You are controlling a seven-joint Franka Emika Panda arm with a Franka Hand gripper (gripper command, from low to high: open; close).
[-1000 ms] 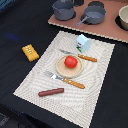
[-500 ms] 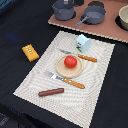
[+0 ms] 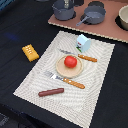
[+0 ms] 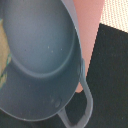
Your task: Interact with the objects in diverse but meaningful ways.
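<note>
Wrist view shows only a grey pot [image 4: 40,55] right beneath the camera; the pincer is out of sight, so its state cannot be told. Judging by this, lowering straight onto the rim would grip best. Pots [image 3: 64,10] stand at the worktop's far edge; tomato [image 3: 70,61] sits mid-worktop on the plate [image 3: 61,70].

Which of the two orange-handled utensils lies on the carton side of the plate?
The orange-handled utensil running from the plate's far rim toward the carton. The other, the orange-handled fork, lies across the plate's near edge, on the sausage side.
</note>
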